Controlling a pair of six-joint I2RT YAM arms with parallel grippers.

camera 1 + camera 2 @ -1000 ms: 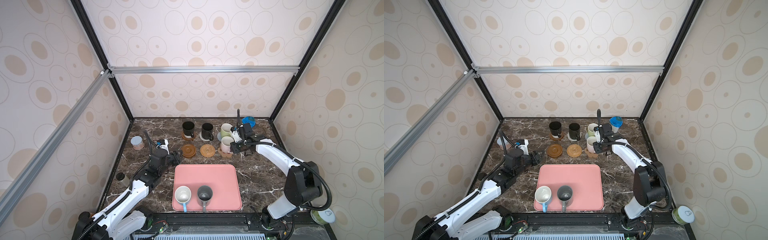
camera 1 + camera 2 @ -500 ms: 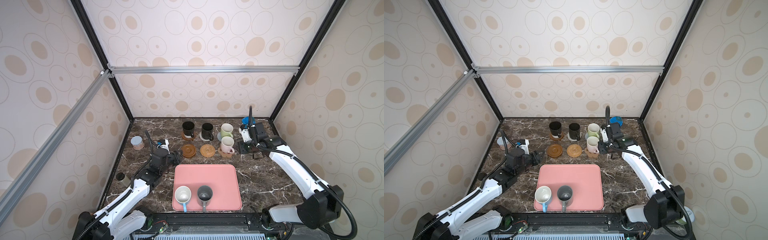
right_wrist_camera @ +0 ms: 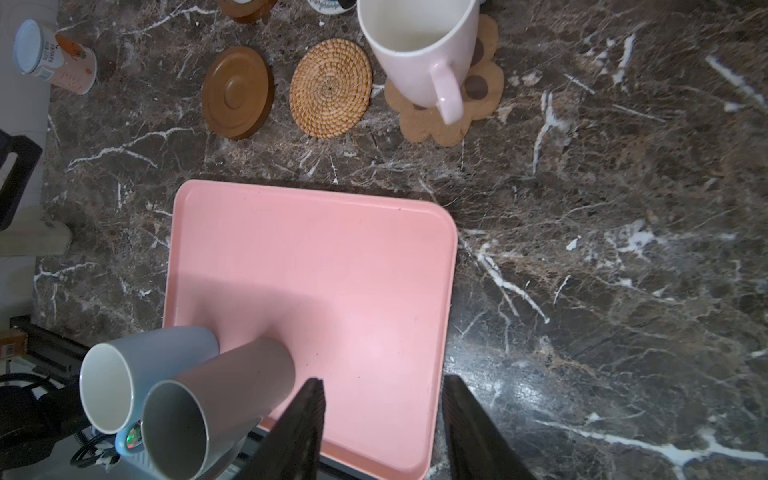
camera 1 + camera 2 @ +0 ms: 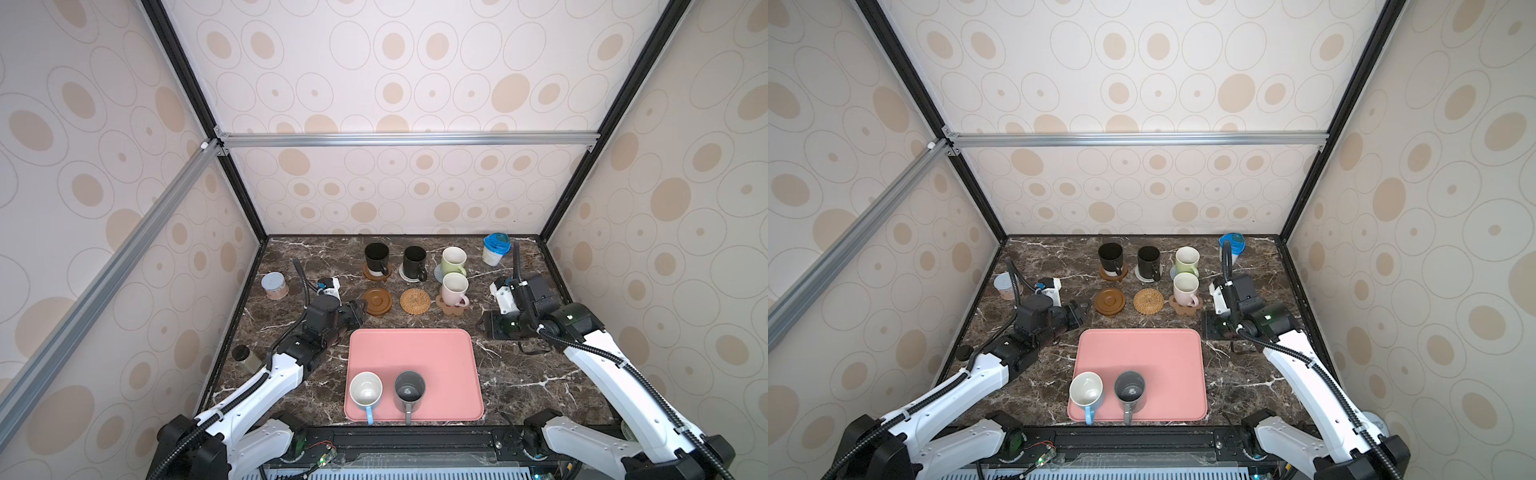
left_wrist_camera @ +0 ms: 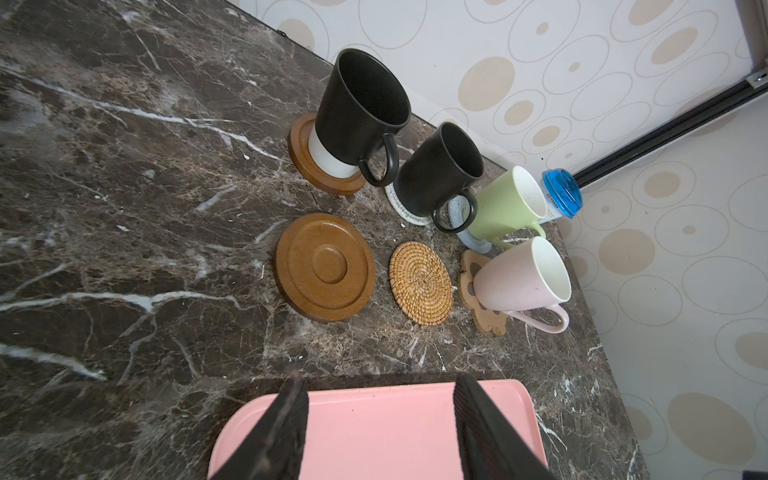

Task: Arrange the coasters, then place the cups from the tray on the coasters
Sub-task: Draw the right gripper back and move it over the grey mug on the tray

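Left tool (image 5: 379, 377) jaws apart and empty, right tool (image 3: 383, 379) likewise, grey-lidded jar (image 3: 58, 60) label lettering too blurred to read

Polished brown marble-look tabletop (image 4: 507, 374), matt pink plastic tray (image 4: 411, 353), woven rattan coaster (image 4: 415, 301), smooth wooden ringed coaster (image 4: 376, 301)

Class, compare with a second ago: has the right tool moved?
Yes. The right tool has pulled back from the pale pink mug toward the tray.

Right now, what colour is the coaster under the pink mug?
The paw coaster is tan with dark brown spots; clearest in the right wrist view.
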